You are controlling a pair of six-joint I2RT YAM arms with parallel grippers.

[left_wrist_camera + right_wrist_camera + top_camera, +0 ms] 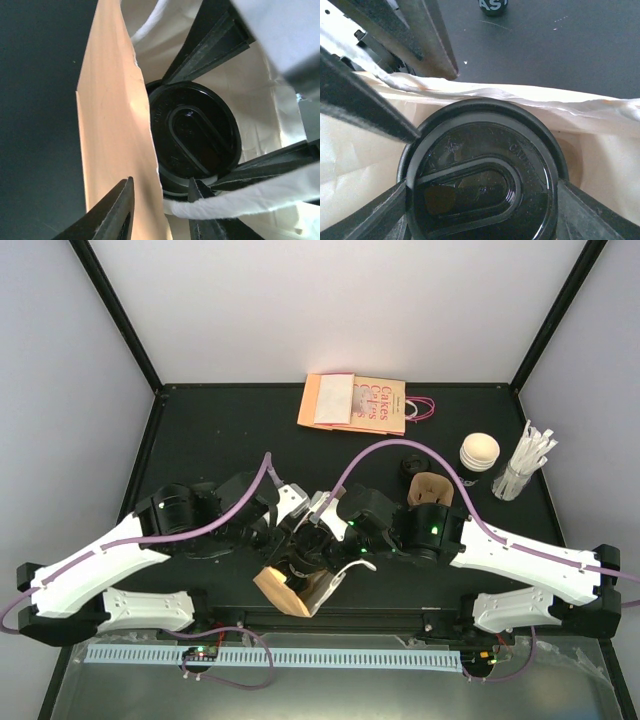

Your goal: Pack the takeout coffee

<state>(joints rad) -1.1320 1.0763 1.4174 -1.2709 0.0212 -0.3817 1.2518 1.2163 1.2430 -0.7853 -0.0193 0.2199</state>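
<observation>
Two arms meet low over the near edge of the dark table [200, 440], both reaching into a peach-coloured paper bag [115, 115] that stands open there. Inside the bag sits the takeout coffee [195, 135], upright, its round black lid [485, 150] facing up and the bag's pale inner walls all around it. The right gripper [482, 186] is down in the bag with one finger on each side of the cup, both pressed against the rim just under the lid, so it has the cup clamped between them. The left gripper [161, 181] works at the bag's edge instead: its two fingers straddle the peach side wall, one outside the bag and one inside next to the cup. A little gap shows on the inner side, and I cannot tell whether they are actually biting on the paper. A white twisted-paper handle [240, 202] crosses just beside the inner finger. Farther back on the table lie flat printed bags [355, 403] with pink handles, and off to the right stand a brown pulp cup carrier [430, 490], a stack of cream lids [479, 452] and a container of white wrapped straws [525, 460], all well apart from the bag.
</observation>
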